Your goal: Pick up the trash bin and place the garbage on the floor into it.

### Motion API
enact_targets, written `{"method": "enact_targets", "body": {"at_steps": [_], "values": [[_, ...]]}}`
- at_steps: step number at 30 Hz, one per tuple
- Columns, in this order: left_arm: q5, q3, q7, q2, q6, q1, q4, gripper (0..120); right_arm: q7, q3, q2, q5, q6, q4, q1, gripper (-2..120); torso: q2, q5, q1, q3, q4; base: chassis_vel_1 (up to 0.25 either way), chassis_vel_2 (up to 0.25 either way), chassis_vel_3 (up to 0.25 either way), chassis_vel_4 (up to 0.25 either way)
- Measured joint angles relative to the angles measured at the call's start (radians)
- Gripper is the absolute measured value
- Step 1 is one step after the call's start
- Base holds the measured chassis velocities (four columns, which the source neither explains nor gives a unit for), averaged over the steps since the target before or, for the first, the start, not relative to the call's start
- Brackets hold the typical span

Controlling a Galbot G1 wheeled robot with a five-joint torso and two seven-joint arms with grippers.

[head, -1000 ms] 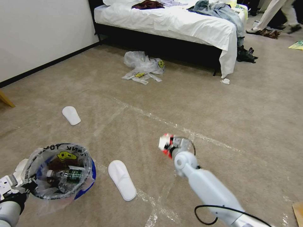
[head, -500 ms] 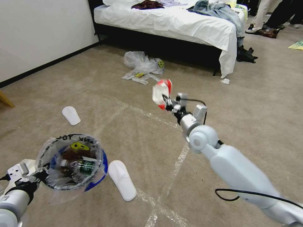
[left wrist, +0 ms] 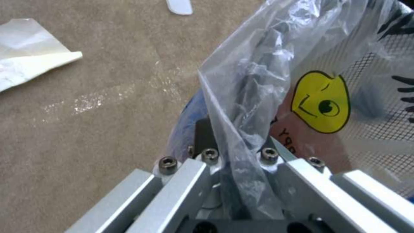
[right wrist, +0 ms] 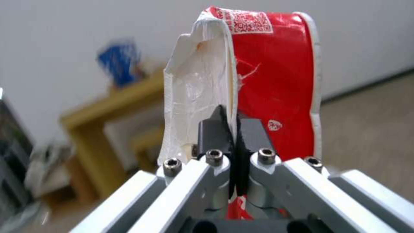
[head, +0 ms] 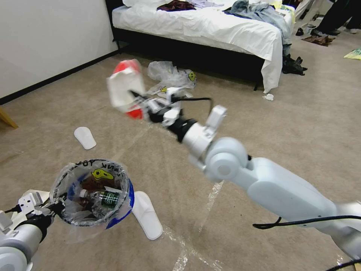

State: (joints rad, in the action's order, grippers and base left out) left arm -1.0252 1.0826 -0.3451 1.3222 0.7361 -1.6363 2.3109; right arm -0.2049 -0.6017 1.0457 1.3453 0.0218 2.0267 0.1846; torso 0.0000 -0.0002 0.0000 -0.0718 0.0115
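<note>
The trash bin (head: 113,216), blue with a printed clear liner, hangs low at the left with a small bottle and other litter inside. My left gripper (head: 50,209) is shut on the trash bin's (left wrist: 321,136) rim and liner, as the left gripper (left wrist: 235,139) shows close up. My right gripper (head: 142,104) is raised above and beyond the bin, shut on a red and white wrapper (head: 125,87). The right wrist view shows the right gripper (right wrist: 233,129) pinching the wrapper's (right wrist: 271,81) edge. More garbage lies on the floor (head: 285,143): two white slippers (head: 85,137) (head: 147,215), clear plastic bags (head: 171,78) and crumpled paper (head: 268,97).
A bed (head: 210,26) with white sheets stands at the back, with dark items (head: 293,66) at its foot. A white wall (head: 45,37) runs along the left. Shiny tape lines (head: 205,210) cross the carpet. A white sheet (left wrist: 26,61) lies near the bin.
My right arm has lifted the wrapper from near the floor and swung it up and left toward the bin. The left arm has carried the bin slightly right.
</note>
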Motion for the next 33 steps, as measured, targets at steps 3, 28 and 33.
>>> {"method": "enact_targets", "body": {"at_steps": [3, 28, 33], "values": [[0.001, 0.000, 0.000, -0.001, 0.000, 0.000, 0.000, 1, -0.026, -0.065, 0.019, 0.000, 0.027, -0.012, -0.021, 0, 0.000, 0.0000, 0.000, 0.000, 0.0000, 0.000, 0.000, 0.000, 0.000], [0.018, -0.016, 0.002, 0.004, -0.001, 0.008, -0.005, 1, -0.154, -0.293, 0.104, -0.088, 0.122, -0.108, -0.005, 0, 0.000, 0.0002, 0.000, 0.000, 0.0000, 0.000, 0.000, 0.000, 0.000], [0.019, -0.017, 0.003, 0.006, -0.002, 0.008, -0.005, 1, -0.164, -0.310, 0.114, -0.100, 0.129, -0.117, 0.006, 0, 0.000, 0.0001, 0.000, 0.000, 0.0000, 0.000, 0.000, 0.000, 0.000]]}}
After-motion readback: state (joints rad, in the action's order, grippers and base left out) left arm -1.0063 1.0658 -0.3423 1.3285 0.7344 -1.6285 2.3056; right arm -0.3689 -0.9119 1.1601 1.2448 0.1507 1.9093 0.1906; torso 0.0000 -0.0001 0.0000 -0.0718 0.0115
